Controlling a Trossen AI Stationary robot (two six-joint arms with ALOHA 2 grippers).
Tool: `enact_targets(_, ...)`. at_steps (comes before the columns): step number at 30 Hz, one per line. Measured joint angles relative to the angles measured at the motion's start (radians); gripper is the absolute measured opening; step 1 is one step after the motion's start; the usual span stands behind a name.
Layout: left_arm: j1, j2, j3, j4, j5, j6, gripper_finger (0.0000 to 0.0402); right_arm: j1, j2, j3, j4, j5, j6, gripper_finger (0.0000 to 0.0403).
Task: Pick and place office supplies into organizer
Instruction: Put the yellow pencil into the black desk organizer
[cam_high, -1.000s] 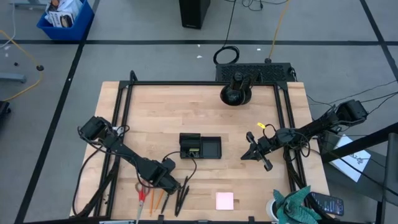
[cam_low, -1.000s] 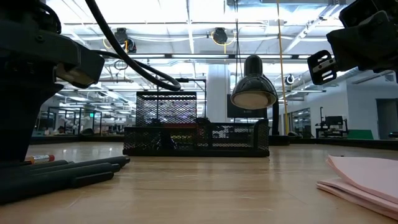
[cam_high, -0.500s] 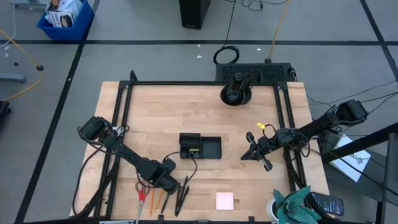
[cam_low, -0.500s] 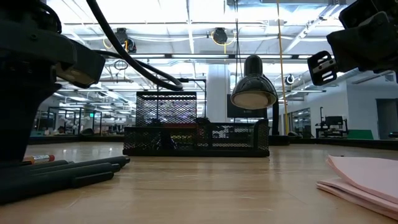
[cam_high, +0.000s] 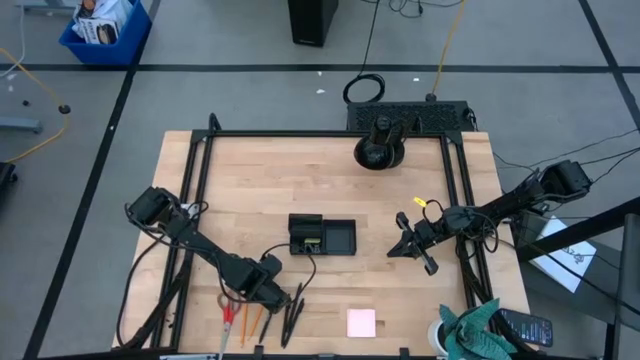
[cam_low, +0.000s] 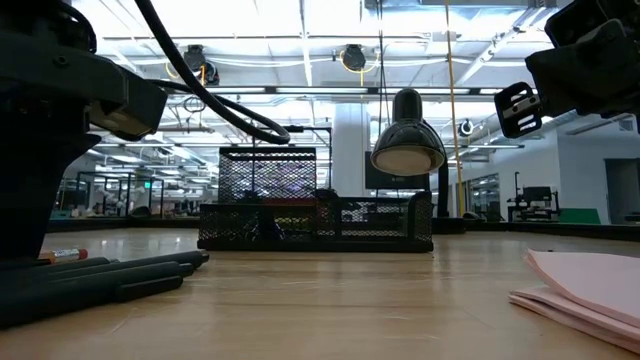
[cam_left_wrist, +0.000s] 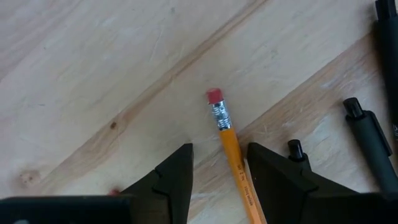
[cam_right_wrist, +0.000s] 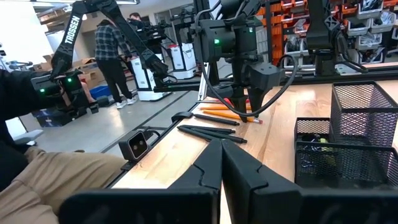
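Note:
My left gripper (cam_left_wrist: 219, 154) points down near the table's near-left edge (cam_high: 262, 292), open. Its fingers stand on either side of an orange pencil (cam_left_wrist: 229, 140) with a red eraser and do not touch it. The pencil lies flat on the wood. Black pens (cam_left_wrist: 373, 143) lie beside it, along with more pencils (cam_high: 250, 322) and red-handled scissors (cam_high: 228, 308). The black mesh organizer (cam_high: 322, 236) stands mid-table. A pink sticky-note pad (cam_high: 361, 322) lies near the front edge. My right gripper (cam_right_wrist: 221, 163) waits level and shut at the table's right (cam_high: 405, 245).
A black desk lamp sits at the far edge. A teal plant in a white pot stands at the near right corner. Black frame rails (cam_high: 195, 200) run along the table's sides. People stand in the room beyond the table (cam_right_wrist: 115, 50).

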Motion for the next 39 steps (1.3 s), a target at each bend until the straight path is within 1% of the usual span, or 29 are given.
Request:
enact_targets(11,0.0,0.0,0.0,0.0,-0.008,-0.002,0.0158,0.0,0.0,0.0,0.0,0.0,0.0,0.0)
enact_targets(14,0.001,0.0,0.0,0.0,-0.008,-0.005,0.0151,0.0,0.0,0.0,0.0,0.0,0.0,0.0)
enact_targets(22,0.0,0.0,-0.002,0.047,-0.016,-0.001,0.0087,0.0,0.0,0.0,-0.011,0.0,0.0,0.0)
enact_targets(30,0.0,0.002,-0.003,0.076,-0.034,0.027,0.0032,0.0,0.0,0.0,-0.011,0.0,-0.003,0.0)
enact_targets(34,-0.008,0.001,-0.003,0.087,-0.09,0.04,0.0014,0.0,0.0,0.0,-0.011,0.0,-0.003,0.0)
enact_targets(39,-0.02,-0.028,-0.002,0.113,-0.244,0.079,0.0018,0.0,0.0,0.0,-0.012,0.0,-0.003,0.0)
